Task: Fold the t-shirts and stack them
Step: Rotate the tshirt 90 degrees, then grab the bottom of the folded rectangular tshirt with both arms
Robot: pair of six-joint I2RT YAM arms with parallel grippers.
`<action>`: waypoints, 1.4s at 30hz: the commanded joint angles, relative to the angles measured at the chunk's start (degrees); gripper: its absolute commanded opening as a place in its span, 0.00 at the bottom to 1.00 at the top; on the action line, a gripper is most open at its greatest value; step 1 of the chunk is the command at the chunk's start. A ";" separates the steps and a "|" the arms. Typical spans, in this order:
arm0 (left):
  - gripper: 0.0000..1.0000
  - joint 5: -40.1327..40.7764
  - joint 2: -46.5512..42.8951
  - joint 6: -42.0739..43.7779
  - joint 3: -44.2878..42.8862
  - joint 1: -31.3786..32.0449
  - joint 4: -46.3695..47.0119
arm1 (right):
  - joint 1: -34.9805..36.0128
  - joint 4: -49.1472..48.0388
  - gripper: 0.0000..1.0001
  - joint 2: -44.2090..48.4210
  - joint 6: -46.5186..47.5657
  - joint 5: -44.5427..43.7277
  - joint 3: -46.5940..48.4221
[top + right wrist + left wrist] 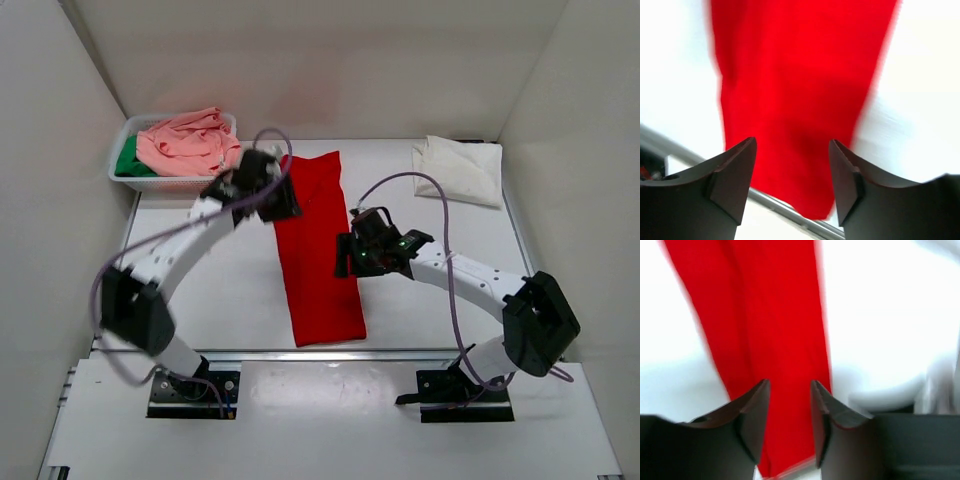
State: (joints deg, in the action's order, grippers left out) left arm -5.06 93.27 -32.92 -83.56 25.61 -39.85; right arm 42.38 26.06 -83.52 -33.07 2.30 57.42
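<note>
The red t-shirt (315,250) lies as a long narrow folded strip down the middle of the table. It also shows in the left wrist view (770,325) and in the right wrist view (795,95). My left gripper (283,205) hovers over its upper left edge, open and empty, also seen in its own view (790,385). My right gripper (347,258) is at the strip's right edge, open and empty, also seen in its own view (792,142). A cream-white t-shirt (460,168) lies folded at the back right. The salmon-pink t-shirt (188,143) and the green one (127,160) sit crumpled in the basket.
A white mesh basket (135,181) stands at the back left against the wall. White walls close the table on three sides. A metal rail (330,352) runs along the near edge, just below the strip's end.
</note>
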 commanded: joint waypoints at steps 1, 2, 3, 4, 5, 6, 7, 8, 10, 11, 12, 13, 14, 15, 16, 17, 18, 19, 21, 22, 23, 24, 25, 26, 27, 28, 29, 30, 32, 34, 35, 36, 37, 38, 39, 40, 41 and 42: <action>0.51 5.87 -10.51 -4.79 20.44 8.05 2.53 | 0.08 7.08 0.61 4.48 -4.40 -6.95 -3.40; 0.51 6.46 -13.41 -7.26 25.51 10.66 3.78 | 0.32 7.52 0.61 5.44 -6.05 -7.55 -5.17; 0.52 6.35 -15.60 -9.60 30.50 13.44 5.42 | 1.21 7.66 0.62 6.92 -7.93 -8.26 -7.17; 0.52 5.96 -16.63 -11.59 33.21 14.90 6.43 | 2.20 7.82 0.61 7.78 -9.13 -8.39 -8.39; 0.52 6.30 -17.46 -13.82 36.31 17.37 7.60 | 3.22 7.73 0.61 8.65 -10.67 -8.24 -10.13; 0.52 6.90 -17.94 -16.02 38.99 20.16 8.64 | 3.87 7.43 0.61 9.21 -12.07 -8.06 -11.22; 0.52 7.89 -17.92 -17.68 40.33 21.89 9.15 | 4.78 7.22 0.61 9.86 -13.14 -7.90 -12.61; 0.52 8.36 -17.53 -19.50 41.33 23.75 9.32 | 6.00 6.88 0.61 10.41 -14.45 -7.78 -14.09; 0.52 9.33 -16.79 -23.02 42.63 26.78 9.07 | 7.67 6.61 0.60 11.63 -16.98 -7.30 -16.05; 0.52 9.90 -16.23 -24.11 43.19 27.97 9.28 | 8.89 5.94 0.59 12.02 -18.10 -7.08 -17.05; 0.52 10.07 -15.68 -25.24 43.74 29.19 9.29 | 9.64 5.13 0.59 12.30 -18.94 -7.00 -18.02; 0.52 10.07 -15.35 -26.58 44.43 30.08 9.51 | 10.30 4.65 0.58 12.42 -19.09 -6.68 -18.58; 0.51 9.70 -15.32 -27.70 45.17 30.65 9.89 | 10.94 4.34 0.56 12.42 -19.14 -6.34 -19.02; 0.51 9.37 -15.63 -28.90 46.47 31.04 10.94 | 11.19 3.99 0.54 12.33 -19.36 -6.21 -19.50; 0.51 9.14 -16.38 -30.24 48.24 31.16 12.62 | 11.37 3.55 0.52 12.15 -19.44 -6.08 -20.21; 0.51 8.84 -16.89 -31.18 49.70 31.21 14.00 | 11.45 2.82 0.50 11.94 -19.53 -5.99 -20.81; 0.50 8.79 -17.23 -31.91 50.70 31.25 15.29 | 11.29 1.92 0.48 11.89 -19.37 -5.83 -20.94; 0.50 8.84 -17.68 -32.66 51.52 31.17 16.11 | 11.03 1.25 0.45 11.98 -18.93 -5.48 -21.30; 0.48 9.21 -17.40 -32.98 51.71 30.87 16.80 | 10.36 0.54 0.39 11.73 -18.49 -4.88 -21.83; 0.43 9.47 -17.04 -32.75 51.48 30.92 16.44 | 10.04 -0.08 0.35 11.56 -17.94 -4.43 -22.12; 0.30 9.66 -16.66 -32.61 51.12 31.14 15.89 | 9.85 -0.29 0.21 11.35 -17.66 -4.69 -22.11; 0.19 9.68 -16.51 -32.49 50.95 31.25 15.45 | 9.52 -0.27 0.04 11.02 -17.18 -4.71 -22.10; 0.12 9.63 -16.53 -32.32 51.05 31.15 15.13 | 9.30 -0.45 0.00 10.78 -16.42 -4.50 -22.20; 0.04 9.60 -16.83 -32.18 51.41 30.96 14.84 | 8.70 -0.14 0.00 11.00 -16.12 -4.50 -21.99; 0.00 9.51 -17.39 -32.09 51.92 30.75 14.77 | 8.46 0.56 0.00 11.27 -15.88 -4.68 -21.83; 0.00 9.40 -18.20 -32.03 52.53 30.33 14.44 | 8.15 1.19 0.00 11.38 -15.48 -5.13 -21.77; 0.00 9.10 -19.41 -31.98 53.32 29.87 14.14 | 7.24 1.67 0.00 11.85 -15.25 -5.30 -21.80; 0.00 8.64 -20.60 -31.83 53.89 29.42 14.02 | 6.91 1.95 0.00 12.56 -14.88 -4.79 -22.20; 0.00 8.07 -22.52 -31.81 55.13 28.47 14.06 | 6.25 1.71 0.00 13.54 -14.19 -3.93 -21.91; 0.00 7.84 -23.89 -31.81 55.82 28.44 13.76 | 6.88 2.68 0.00 14.07 -14.23 -5.29 -20.91; 0.00 8.01 -24.12 -31.86 56.05 28.41 13.44 | 7.05 3.70 0.00 13.98 -14.23 -5.60 -20.00; 0.00 7.87 -24.21 -31.56 56.43 28.27 13.24 | 7.25 4.12 0.01 13.87 -14.03 -5.56 -19.31; 0.00 7.86 -24.31 -31.74 56.58 28.30 13.31 | 7.63 4.68 0.05 13.65 -14.39 -6.11 -18.97; 0.00 7.77 -24.44 -31.58 56.56 28.44 13.25 | 8.10 4.61 0.08 13.63 -14.37 -6.66 -18.64; 0.00 7.68 -24.37 -31.51 56.59 28.44 12.96 | 8.35 4.62 0.11 13.55 -14.27 -6.42 -18.11; 0.00 7.59 -24.38 -31.50 57.03 28.47 12.97 | 8.97 4.61 0.16 13.47 -14.13 -5.88 -17.90; 0.00 7.53 -24.49 -31.52 56.71 28.61 13.10 | 9.64 4.09 0.19 13.53 -14.07 -5.77 -17.63; 0.00 7.56 -24.75 -31.59 56.93 28.62 13.40 | 10.14 3.58 0.21 13.88 -13.79 -5.93 -17.76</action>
State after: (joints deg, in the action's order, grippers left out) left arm 2.33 69.32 -64.73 -28.00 54.22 -23.70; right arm 50.92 29.67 -70.80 -47.66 -2.18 37.50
